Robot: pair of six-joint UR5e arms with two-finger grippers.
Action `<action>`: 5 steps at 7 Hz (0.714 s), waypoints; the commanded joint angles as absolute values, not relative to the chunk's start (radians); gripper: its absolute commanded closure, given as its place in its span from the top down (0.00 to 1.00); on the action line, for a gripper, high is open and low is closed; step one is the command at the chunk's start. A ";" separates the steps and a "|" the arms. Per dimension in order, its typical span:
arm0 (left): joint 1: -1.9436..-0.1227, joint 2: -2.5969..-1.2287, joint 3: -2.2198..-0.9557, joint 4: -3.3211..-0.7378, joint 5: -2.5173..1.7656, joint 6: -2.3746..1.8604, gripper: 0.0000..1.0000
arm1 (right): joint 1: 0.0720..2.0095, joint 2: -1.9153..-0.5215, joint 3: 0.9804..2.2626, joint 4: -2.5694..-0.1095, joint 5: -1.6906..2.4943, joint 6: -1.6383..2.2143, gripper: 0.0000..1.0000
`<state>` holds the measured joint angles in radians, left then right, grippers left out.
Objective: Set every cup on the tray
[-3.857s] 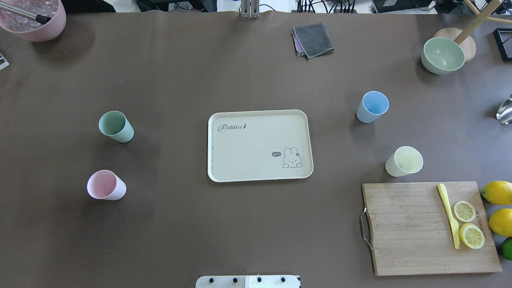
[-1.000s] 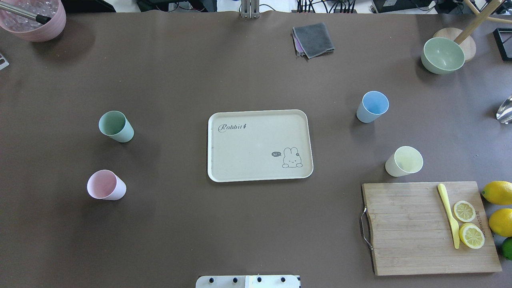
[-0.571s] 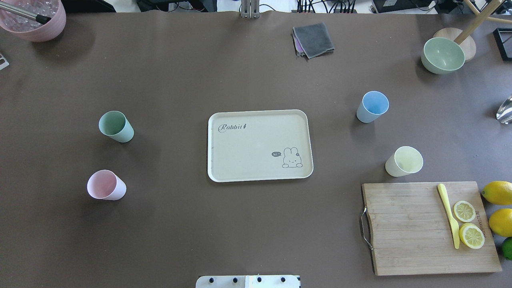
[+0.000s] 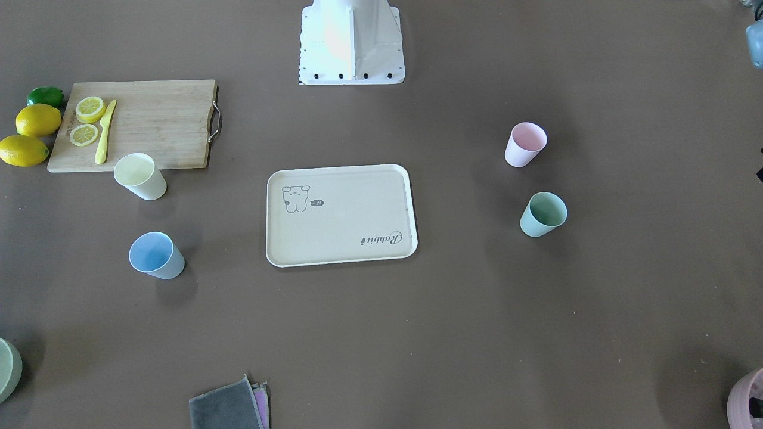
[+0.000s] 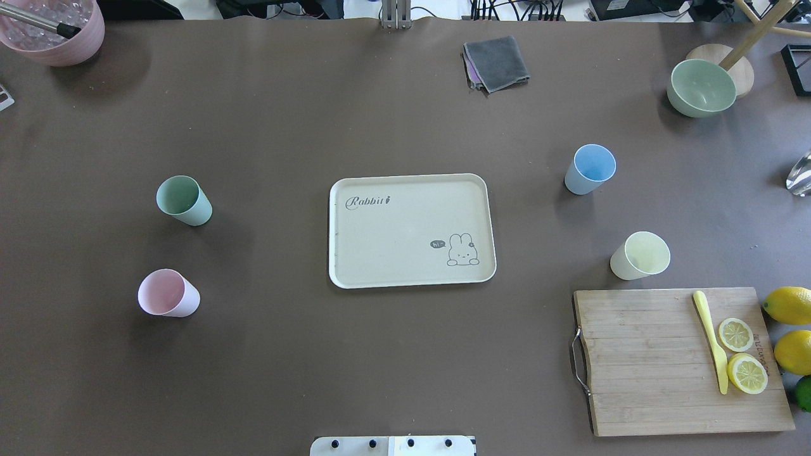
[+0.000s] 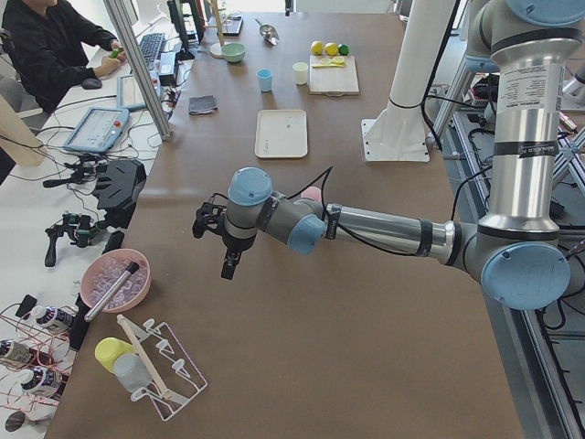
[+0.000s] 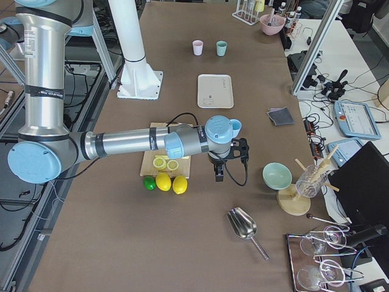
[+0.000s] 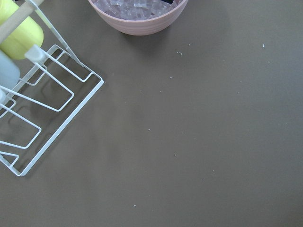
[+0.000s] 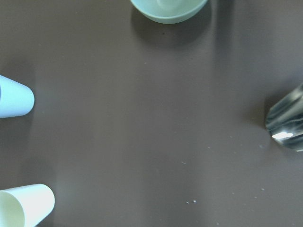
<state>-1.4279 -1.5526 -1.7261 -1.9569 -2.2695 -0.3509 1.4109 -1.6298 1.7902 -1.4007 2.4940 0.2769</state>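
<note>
The cream tray [image 5: 405,240] lies bare at the table's middle, also in the front view [image 4: 340,220]. All the cups stand upright on the table around it. The mint green cup [image 5: 184,200] and the pink cup [image 5: 168,293] are to its left. The light blue cup [image 5: 589,169] and the pale yellow cup [image 5: 640,256] are to its right. My left gripper [image 6: 219,247] hangs over the table's left end, far from the cups. My right gripper [image 7: 231,159] hangs right of the blue cup. Both are open.
A bamboo cutting board [image 5: 678,361] with a knife and lemon slices lies at the near right, lemons [image 5: 789,305] beside it. A sage bowl [image 5: 702,87] and a grey cloth [image 5: 497,62] sit at the back. A mauve pot [image 5: 54,31] stands far left, by a wire rack [image 8: 47,104].
</note>
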 commanded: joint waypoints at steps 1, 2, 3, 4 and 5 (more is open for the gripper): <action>-1.382 -1.554 -1.724 -2.058 -2.263 -0.559 0.98 | 1.211 -1.562 1.807 -1.232 2.354 0.651 1.00; -1.368 -1.554 -1.724 -2.071 -2.263 -0.577 0.98 | 1.107 -1.560 1.807 -1.121 2.273 0.821 1.00; -1.367 -1.554 -1.724 -2.072 -2.263 -0.578 0.98 | 1.036 -1.559 1.813 -1.074 2.232 0.929 1.00; -1.367 -1.554 -1.726 -2.071 -2.267 -0.578 0.98 | 0.987 -1.577 1.816 -1.033 2.218 0.945 1.00; -1.359 -1.554 -1.732 -2.069 -2.270 -0.589 0.98 | 0.939 -1.607 1.818 -0.994 2.214 0.946 1.00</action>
